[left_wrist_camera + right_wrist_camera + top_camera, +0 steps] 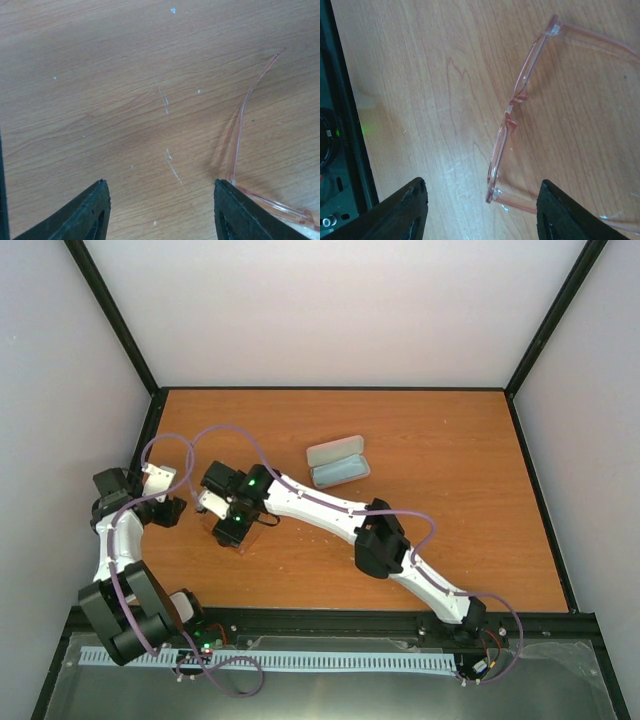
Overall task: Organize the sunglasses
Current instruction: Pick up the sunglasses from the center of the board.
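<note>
**A:** Where are the sunglasses (512,107)?

**B:** Flat on the worktop (450,520), L side, roughly halfway btw near and far edges. Temples are unfolded.

**A:** Grippers?

**B:** Right gripper (481,215) hangs right over them, jaws spread wide, nothing held. One end of the front frame lies btw its fingers. Left gripper (160,215) is also spread wide and empty, w/ one temple running just beside one finger.

**A:** How will they handle?

**B:** I'd guess very light. Thin see-through plastic, stiff across the front, but the temples likely flex and swing at the hinges. Prob. slick, and the lenses would scratch, so a gentle squeeze only.

**A:** Best hold?

**B:** Prob. the bridge or the top bar of the front frame. Not on a lens, and not mid-temple, since it'd pivot. Temples likely need folding first. The open glasses case (338,462) is well apart, nearer mid-worktop toward the far edge.
</note>
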`<state>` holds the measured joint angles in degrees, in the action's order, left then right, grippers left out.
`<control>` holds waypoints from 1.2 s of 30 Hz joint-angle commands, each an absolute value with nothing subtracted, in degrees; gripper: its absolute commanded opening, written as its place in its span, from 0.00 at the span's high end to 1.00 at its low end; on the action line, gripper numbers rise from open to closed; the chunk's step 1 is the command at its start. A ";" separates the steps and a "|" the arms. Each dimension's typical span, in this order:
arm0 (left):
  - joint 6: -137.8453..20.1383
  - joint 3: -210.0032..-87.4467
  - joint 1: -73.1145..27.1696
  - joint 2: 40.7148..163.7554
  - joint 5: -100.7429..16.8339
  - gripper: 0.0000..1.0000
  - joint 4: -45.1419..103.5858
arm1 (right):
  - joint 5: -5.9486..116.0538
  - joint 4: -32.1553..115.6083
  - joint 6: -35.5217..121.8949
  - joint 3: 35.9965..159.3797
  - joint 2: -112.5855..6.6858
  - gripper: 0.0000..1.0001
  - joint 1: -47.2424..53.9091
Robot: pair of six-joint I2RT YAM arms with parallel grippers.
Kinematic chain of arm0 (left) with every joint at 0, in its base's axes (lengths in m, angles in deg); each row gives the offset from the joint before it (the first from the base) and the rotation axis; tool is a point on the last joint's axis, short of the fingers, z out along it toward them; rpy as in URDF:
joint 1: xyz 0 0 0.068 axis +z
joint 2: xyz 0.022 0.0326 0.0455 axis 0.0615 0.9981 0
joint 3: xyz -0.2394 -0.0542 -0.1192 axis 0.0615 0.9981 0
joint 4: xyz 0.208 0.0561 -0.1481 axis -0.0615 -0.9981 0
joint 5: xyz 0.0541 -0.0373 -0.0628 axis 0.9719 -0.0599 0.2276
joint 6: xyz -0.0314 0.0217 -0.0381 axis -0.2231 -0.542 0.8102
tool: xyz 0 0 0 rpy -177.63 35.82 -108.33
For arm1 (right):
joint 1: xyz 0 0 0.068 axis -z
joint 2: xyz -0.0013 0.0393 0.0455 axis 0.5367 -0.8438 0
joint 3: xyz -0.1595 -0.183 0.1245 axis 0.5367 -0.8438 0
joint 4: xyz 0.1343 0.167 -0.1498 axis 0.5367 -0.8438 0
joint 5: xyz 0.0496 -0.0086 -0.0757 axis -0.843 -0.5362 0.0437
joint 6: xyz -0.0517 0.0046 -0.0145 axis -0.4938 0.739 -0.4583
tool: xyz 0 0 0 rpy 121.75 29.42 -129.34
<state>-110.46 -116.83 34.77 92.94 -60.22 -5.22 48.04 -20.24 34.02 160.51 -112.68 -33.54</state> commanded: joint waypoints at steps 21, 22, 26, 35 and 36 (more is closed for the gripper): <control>-107.17 -118.59 35.34 93.49 -63.19 0.43 -5.23 | 50.12 -18.55 32.35 157.82 -118.82 0.70 -35.44; -107.33 -118.59 35.34 93.48 -63.36 0.43 -5.25 | 50.39 -18.54 32.33 157.72 -118.82 0.71 -35.47; -108.78 -118.97 35.33 93.28 -64.29 0.44 -5.74 | 51.81 -18.65 32.42 157.26 -118.54 0.77 -35.24; -113.78 -118.84 35.34 93.68 -68.44 0.45 -7.10 | 55.87 -18.02 30.53 145.25 -112.06 0.91 -33.37; -113.96 -118.96 35.34 93.82 -68.58 0.45 -7.15 | 56.43 -17.90 30.16 143.41 -111.11 0.93 -33.10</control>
